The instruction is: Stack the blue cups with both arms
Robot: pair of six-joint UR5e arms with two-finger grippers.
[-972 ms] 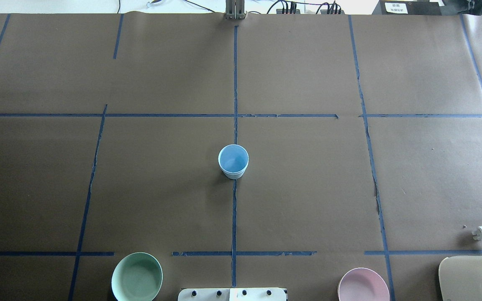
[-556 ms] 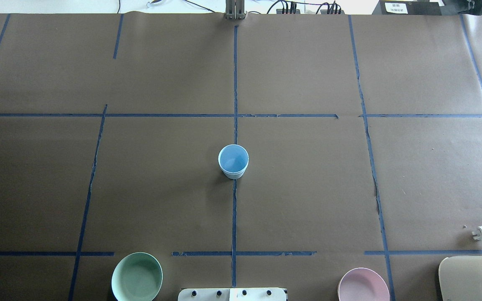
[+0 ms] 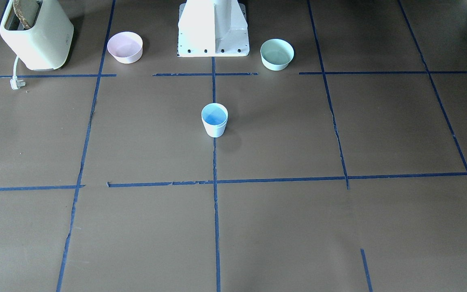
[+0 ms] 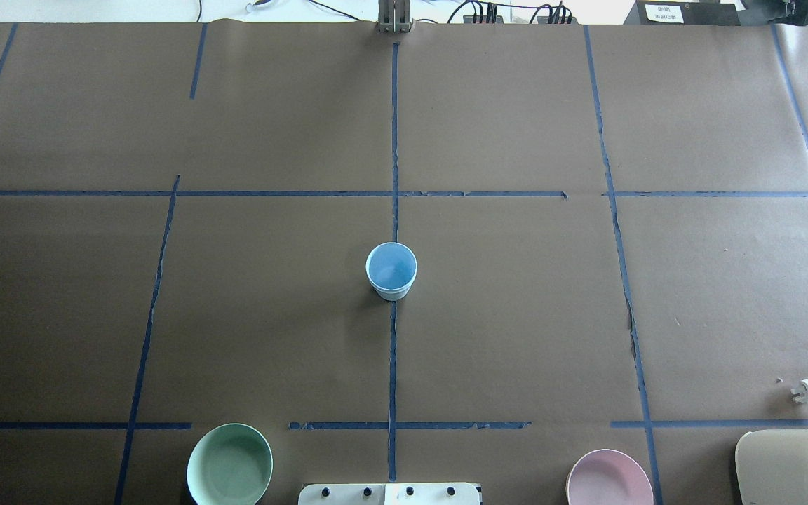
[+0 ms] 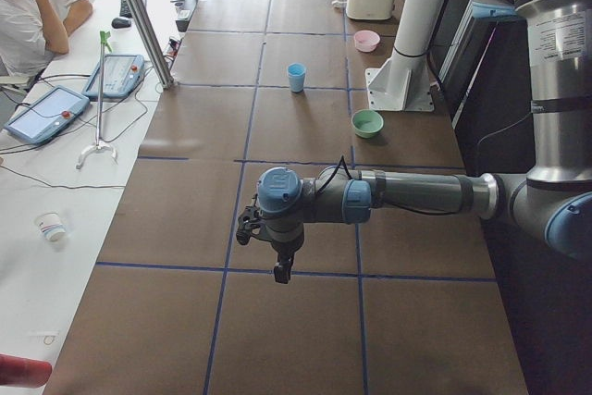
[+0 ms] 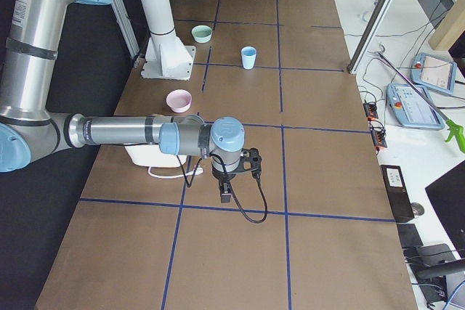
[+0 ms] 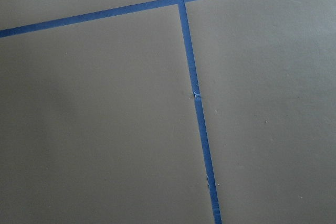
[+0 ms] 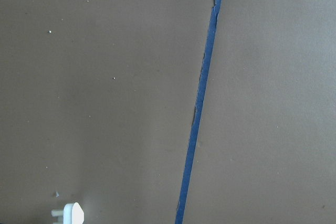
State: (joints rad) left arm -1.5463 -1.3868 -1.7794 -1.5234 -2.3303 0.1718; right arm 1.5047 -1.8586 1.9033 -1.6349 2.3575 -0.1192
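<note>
One pale-blue cup [image 4: 391, 271] stands upright on the centre tape line of the table, also seen in the front view [image 3: 214, 119]. Only one cup shape shows; I cannot tell whether a second cup sits inside it. The left gripper [image 5: 279, 268] hangs over the table's left end, far from the cup, and shows only in the exterior left view. The right gripper [image 6: 226, 194] hangs over the right end near the toaster and shows only in the exterior right view. I cannot tell if either is open or shut. Both wrist views show only brown paper and tape, plus the toaster's plug in the right one.
A mint-green bowl [image 4: 229, 464] and a pink bowl [image 4: 609, 479] sit either side of the white pedestal [image 3: 213, 28]. A cream toaster [image 3: 37, 34] with its loose plug [image 4: 807, 391] stands at the near right. A seated operator [image 5: 32, 6] is beyond the far edge.
A dark gripper tip at the overhead view's right edge a second ago has moved out of that view. The cup and bowls have not moved.
</note>
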